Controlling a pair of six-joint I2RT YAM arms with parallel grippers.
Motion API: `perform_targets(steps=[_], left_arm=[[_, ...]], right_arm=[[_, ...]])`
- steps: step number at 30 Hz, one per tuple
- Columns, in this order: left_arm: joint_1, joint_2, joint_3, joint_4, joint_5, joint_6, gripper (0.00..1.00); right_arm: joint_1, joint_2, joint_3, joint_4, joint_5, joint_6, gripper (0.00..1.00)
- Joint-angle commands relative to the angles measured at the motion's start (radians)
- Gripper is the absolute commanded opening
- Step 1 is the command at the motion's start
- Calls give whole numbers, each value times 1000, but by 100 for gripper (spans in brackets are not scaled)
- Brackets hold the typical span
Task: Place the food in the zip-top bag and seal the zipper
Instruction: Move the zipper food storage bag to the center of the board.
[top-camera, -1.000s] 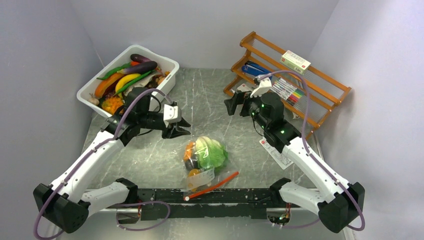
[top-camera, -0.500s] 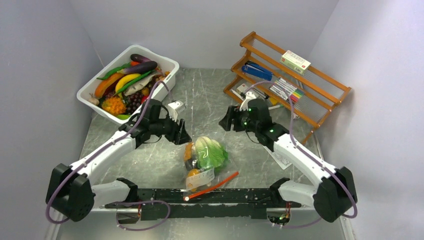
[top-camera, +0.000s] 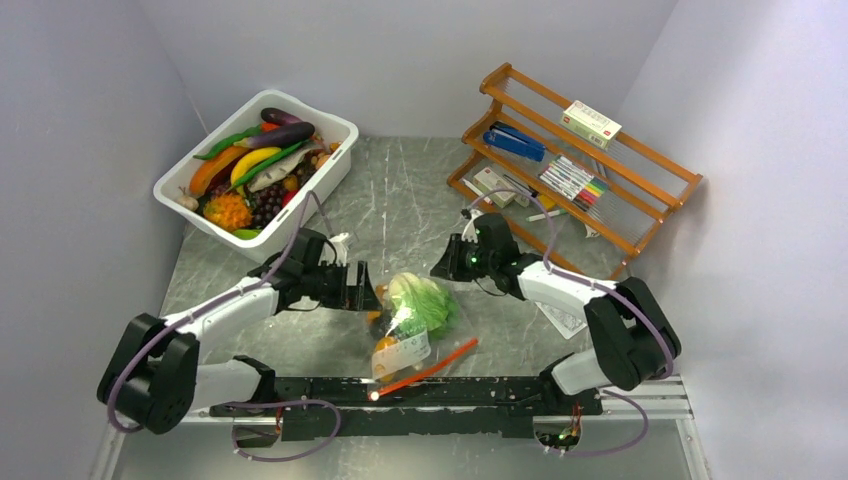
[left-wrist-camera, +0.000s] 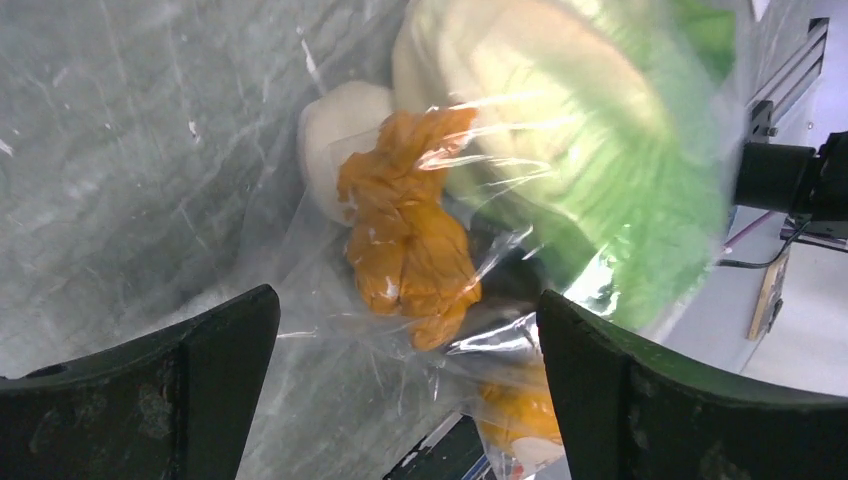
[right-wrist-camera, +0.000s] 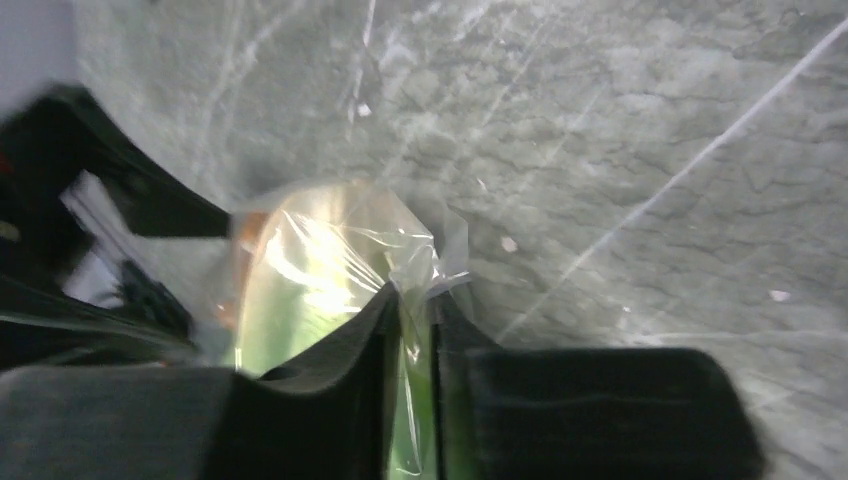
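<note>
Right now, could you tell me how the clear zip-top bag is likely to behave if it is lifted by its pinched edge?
Probably floppy: the film of the zip-top bag wrinkles and bunches in the pinch of the right tool. The lettuce and orange food inside would likely sag toward the low end. The glossy film may slip.

the zip-top bag (top-camera: 440, 322) lies on its side in front of me, clear and crinkled, its mouth at the near end. through the film i see a leafy green lettuce (top-camera: 420, 300), a crumpled orange fruit (left-wrist-camera: 405, 245), a pale mushroom-like bit (left-wrist-camera: 340, 140) and something dark i can't make out. a white label (top-camera: 402, 352) sits near the mouth. the zipper (top-camera: 428, 371), a thin orange-red strip, lies slantwise there.
</note>
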Motion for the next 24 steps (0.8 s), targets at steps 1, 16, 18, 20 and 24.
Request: perform_targets(steps=[1, 16, 18, 20, 24], left_arm=[[8, 33, -42, 145, 33, -65, 98], [223, 256, 464, 125, -1, 146, 88], [224, 245, 467, 130, -12, 151, 89], [224, 228, 464, 134, -15, 156, 90], [224, 191, 447, 133, -23, 162, 90]], right_arm=[[0, -7, -4, 186, 64, 56, 8], [-15, 258, 90, 607, 317, 237, 2], [-22, 304, 142, 588, 305, 215, 2], [-29, 334, 174, 579, 298, 184, 2], [-30, 322, 183, 573, 300, 117, 3]])
